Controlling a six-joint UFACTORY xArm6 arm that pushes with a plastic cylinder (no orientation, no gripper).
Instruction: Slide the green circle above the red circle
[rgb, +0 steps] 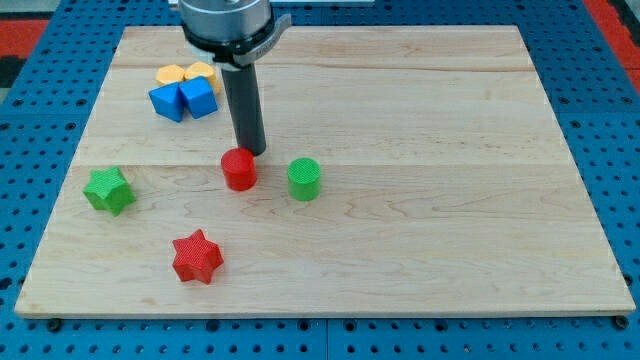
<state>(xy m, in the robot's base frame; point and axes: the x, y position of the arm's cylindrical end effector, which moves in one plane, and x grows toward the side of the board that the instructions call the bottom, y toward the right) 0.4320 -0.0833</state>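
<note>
Red star (197, 257): nearest the view's bottom, left of centre on the wooden tabletop (450, 200); one of this kind.
Green star (109, 189): one, near the tabletop's left edge, above and left of the red star, apart from it.
Green circle (304, 179): one, a short cylinder, upright, mid-tabletop; just to the view's right of the red circle, a bare gap between them, about level with it.
Red circle (239, 170): one, a short cylinder, upright.
My tip (251, 152): at the red circle's upper right edge, touching or nearly so; cannot tell which. Green circle lies to the tip's lower right, apart from it. No fingers on this arm, only the dark rod, so nothing held.
Blue blocks: two, (167, 100) and (199, 97), side by side, touching, upper left.
Yellow blocks: two, (172, 74) and (203, 71), directly behind the blue pair, touching them; shapes partly hidden.
Obstruction: red circle sits between green circle and the left-hand blocks.
</note>
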